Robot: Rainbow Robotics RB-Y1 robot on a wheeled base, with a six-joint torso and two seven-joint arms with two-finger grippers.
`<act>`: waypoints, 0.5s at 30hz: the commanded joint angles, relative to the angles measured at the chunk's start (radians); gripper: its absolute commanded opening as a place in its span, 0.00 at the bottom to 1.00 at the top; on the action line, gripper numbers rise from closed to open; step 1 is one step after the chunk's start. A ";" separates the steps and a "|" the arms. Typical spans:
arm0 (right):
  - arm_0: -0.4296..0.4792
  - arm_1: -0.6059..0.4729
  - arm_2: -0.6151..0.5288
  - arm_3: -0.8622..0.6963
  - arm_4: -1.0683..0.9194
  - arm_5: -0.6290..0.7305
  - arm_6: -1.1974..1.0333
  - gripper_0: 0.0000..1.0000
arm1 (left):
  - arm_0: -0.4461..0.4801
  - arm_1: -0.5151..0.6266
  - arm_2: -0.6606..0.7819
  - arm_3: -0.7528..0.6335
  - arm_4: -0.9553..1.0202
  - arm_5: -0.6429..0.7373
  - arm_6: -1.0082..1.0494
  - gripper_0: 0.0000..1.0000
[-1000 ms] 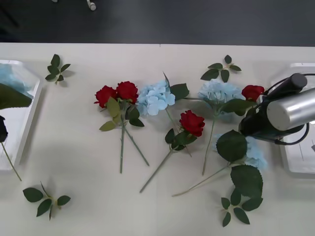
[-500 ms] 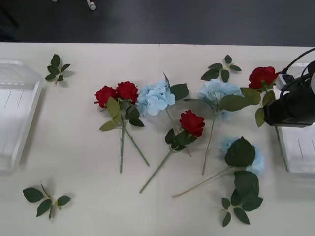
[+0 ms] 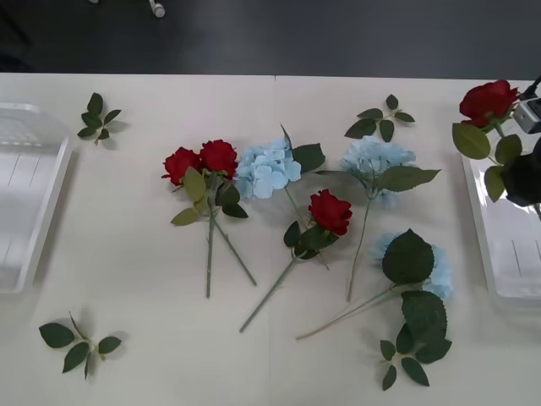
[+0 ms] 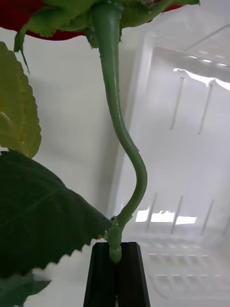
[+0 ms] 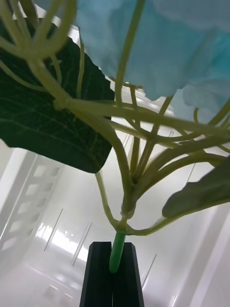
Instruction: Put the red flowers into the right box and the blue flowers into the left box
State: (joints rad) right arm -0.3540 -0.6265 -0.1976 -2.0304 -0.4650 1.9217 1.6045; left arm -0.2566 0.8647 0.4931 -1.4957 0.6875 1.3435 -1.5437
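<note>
The right gripper (image 4: 115, 268) is clamped on a red rose's (image 3: 488, 101) stem, holding the bloom above the right box (image 3: 507, 254). The left gripper (image 5: 114, 271) is clamped on a blue hydrangea's (image 5: 191, 53) stem over the left box (image 3: 25, 194). Compared with half a second earlier, the held rose sits higher and farther right; the flowers on the table (image 3: 135, 254) are unchanged.

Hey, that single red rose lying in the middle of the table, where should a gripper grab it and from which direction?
Probably the bare lower stem of the single red rose, coming straight down from above. The stem lies flat, running diagonally toward the robot's left, with open tabletop either side there. Higher up, its leaves and a blue flower's stem crowd the bloom.
</note>
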 commanded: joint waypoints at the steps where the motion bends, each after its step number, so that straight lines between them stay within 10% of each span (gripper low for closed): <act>1: 0.061 -0.030 -0.002 -0.059 0.112 -0.041 0.077 0.00 | -0.012 0.040 0.008 -0.014 -0.009 -0.007 -0.032 0.34; 2: 0.070 -0.030 -0.005 -0.059 0.137 -0.050 0.072 0.00 | -0.010 0.040 0.007 -0.014 -0.006 -0.007 -0.033 0.75; 4: 0.083 -0.029 -0.011 -0.048 0.163 -0.063 0.068 0.00 | -0.007 0.040 0.004 -0.015 -0.002 -0.004 -0.033 1.00; 15: 0.101 -0.093 -0.112 0.171 0.160 -0.221 0.066 0.00 | 0.019 0.036 -0.039 -0.143 0.035 0.134 -0.024 1.00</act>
State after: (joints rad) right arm -0.2403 -0.6418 -0.3137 -1.8848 -0.2885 1.7230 1.6743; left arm -0.2542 0.8647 0.4730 -1.5467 0.7118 1.4445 -1.5437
